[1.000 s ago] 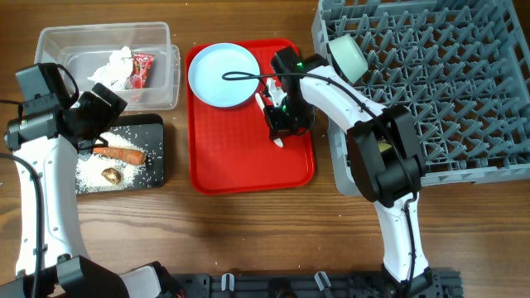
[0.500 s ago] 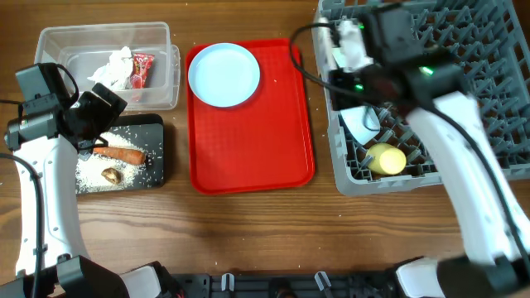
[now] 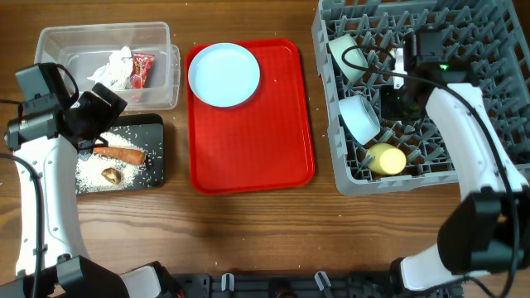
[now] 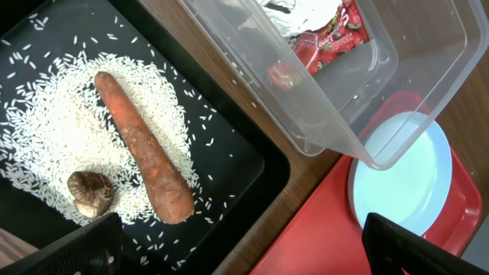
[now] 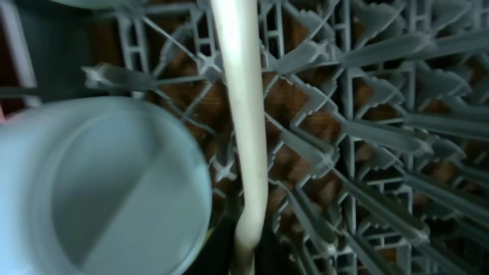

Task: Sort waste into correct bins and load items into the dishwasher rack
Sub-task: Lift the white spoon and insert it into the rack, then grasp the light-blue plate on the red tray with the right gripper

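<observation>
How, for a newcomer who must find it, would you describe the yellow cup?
Find the big grey rack at the right of the overhead view. Go to its front left corner, by the red tray. Below the green-white bowl and blue bowl sits the cup, the only yellow thing there.

A red tray (image 3: 257, 141) lies flat on the wooden table (image 3: 248, 236), near the middle. The left wrist view catches one rounded corner of it at lower right.

Left arm (image 3: 37, 190), right arm (image 3: 465, 124): white links, black joints, black cables; right shows green light.
</observation>
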Controlling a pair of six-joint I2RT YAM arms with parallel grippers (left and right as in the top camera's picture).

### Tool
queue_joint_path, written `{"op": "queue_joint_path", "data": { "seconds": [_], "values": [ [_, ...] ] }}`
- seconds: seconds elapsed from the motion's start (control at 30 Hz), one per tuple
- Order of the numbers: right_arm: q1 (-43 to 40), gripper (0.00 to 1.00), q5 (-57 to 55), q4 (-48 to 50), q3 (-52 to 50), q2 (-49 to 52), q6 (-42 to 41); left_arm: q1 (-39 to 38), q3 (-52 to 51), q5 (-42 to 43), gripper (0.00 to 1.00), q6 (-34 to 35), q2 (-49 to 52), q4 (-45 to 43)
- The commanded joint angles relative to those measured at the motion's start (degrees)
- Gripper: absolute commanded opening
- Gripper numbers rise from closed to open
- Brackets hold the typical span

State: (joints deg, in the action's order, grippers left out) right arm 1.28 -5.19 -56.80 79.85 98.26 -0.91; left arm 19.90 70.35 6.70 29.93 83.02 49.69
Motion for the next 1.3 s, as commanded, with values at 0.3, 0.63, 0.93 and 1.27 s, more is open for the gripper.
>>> {"op": "queue_joint_path", "data": {
  "seconds": [0.3, 0.63, 0.93, 1.27],
  "values": [
    [-1.9, 0.71, 8.1, -1.9, 6.5, 3.0, -0.7, 0.2, 0.9, 0.3, 1.00, 0.6, -0.8, -0.1],
    [14.1, 0.71, 21.1, 6.9, 21.9, 0.8, -13.2, 0.2, 0.9, 0.3, 1.00, 0.6, -0.8, -0.1],
    [30.8, 0.35, 8.6, 26.8, 21.9, 29.3, -39.7, 0.2, 0.9, 0.3, 1.00, 0.6, -0.8, -0.1],
    [31.0, 0.30, 8.9, 26.1, 21.9, 36.7, -45.8, 0.2, 0.9, 0.3, 1.00, 0.6, -0.8, -0.1]
  ]
}}
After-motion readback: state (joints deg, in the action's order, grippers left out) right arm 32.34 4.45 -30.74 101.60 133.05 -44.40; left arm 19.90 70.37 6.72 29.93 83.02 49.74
